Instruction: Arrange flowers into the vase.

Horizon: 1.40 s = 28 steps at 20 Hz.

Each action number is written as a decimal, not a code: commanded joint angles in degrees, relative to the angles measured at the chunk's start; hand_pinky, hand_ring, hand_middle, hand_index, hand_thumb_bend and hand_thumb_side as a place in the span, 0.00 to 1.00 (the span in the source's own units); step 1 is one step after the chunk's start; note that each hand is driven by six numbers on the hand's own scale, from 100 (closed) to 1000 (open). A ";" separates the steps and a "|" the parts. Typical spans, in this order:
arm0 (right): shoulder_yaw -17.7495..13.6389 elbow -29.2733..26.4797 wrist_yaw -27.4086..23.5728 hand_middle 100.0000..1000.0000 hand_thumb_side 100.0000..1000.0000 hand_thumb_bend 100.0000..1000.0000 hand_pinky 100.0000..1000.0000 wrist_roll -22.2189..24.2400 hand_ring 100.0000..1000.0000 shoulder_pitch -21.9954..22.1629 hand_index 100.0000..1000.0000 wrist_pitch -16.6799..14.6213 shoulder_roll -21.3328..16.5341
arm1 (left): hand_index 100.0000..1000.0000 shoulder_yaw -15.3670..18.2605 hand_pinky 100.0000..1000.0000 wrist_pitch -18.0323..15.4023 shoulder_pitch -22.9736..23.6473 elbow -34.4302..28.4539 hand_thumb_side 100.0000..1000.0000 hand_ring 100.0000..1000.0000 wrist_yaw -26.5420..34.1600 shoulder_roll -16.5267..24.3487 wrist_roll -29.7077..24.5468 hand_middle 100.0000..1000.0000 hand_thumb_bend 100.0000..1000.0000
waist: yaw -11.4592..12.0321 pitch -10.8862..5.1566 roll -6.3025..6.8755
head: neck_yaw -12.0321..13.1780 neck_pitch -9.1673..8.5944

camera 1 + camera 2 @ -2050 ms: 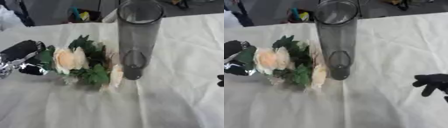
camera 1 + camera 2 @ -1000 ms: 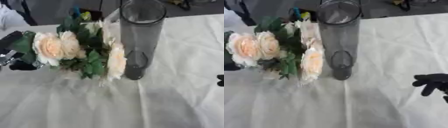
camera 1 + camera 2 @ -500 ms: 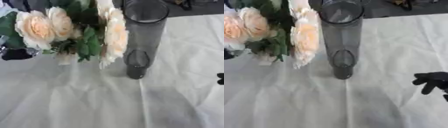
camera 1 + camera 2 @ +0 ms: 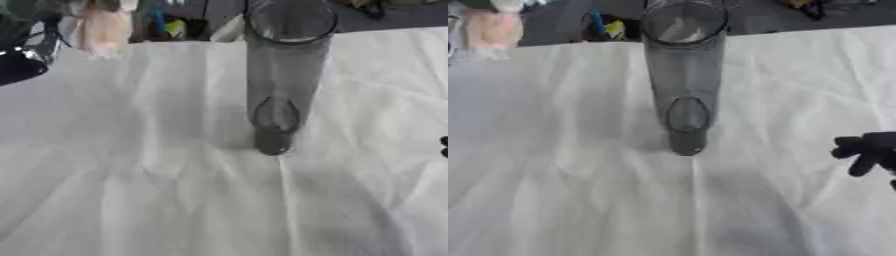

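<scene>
A tall, clear grey glass vase [image 4: 278, 75] stands upright and empty in the middle of the white cloth. The flower bunch is raised at the top left, mostly out of the picture. Only a peach bloom [image 4: 103, 27] and a bit of green foliage show. My left hand [image 4: 19, 62], black with silver parts, is at the upper left edge beside the bloom, holding the bunch well left of the vase's mouth. My right hand [image 4: 870, 149] rests at the right edge with relaxed fingers, holding nothing.
A creased white tablecloth [image 4: 175, 190] covers the table. Beyond its far edge lies a dark area with small yellow and blue things [image 4: 171, 27] and another dark item [image 4: 808, 7] at the top right.
My left hand has lifted the flower bunch off the cloth, up and to the left, until most of it left the picture. The vase and my right hand have stayed put.
</scene>
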 commanded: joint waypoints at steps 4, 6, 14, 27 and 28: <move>-0.62 -1.08 -1.53 0.47 1.00 0.00 0.81 -1.52 0.67 -0.59 0.80 -0.02 -2.01 | 0.00 1.27 0.00 4.06 -3.62 -2.55 0.38 0.00 7.12 1.32 5.05 0.00 0.00 | 0.09 -2.68 0.26 | -0.01 0.77; -0.64 -1.08 -1.64 0.46 1.00 0.00 0.81 -1.70 0.67 -0.54 0.80 0.20 -2.18 | 0.00 0.92 0.00 5.32 -5.17 -2.77 0.39 0.00 9.22 1.04 6.51 0.00 0.00 | 0.08 -2.91 0.58 | 0.05 0.99; -0.45 -1.08 -1.72 0.46 1.00 0.00 0.82 -1.77 0.67 -0.53 0.80 1.43 -2.55 | 0.00 -1.66 0.00 10.02 -14.45 -0.03 0.48 0.00 18.93 -2.08 11.61 0.00 0.00 | -0.18 -3.62 1.71 | 0.59 1.13; -0.21 -1.08 -2.72 0.46 1.00 0.00 0.82 -1.71 0.67 -0.88 0.80 3.03 -2.89 | 0.00 -5.89 0.00 11.88 -24.29 2.51 0.56 0.00 28.12 -6.77 20.02 0.00 0.00 | -1.32 -4.49 3.20 | 1.44 -1.25; -0.19 -1.08 -2.76 0.46 1.00 0.00 0.82 -1.68 0.67 -0.89 0.80 3.13 -2.87 | 0.00 -6.21 0.00 12.01 -24.87 2.73 0.56 0.00 28.59 -7.16 20.24 0.00 0.00 | -1.37 -4.56 3.23 | 1.48 -1.41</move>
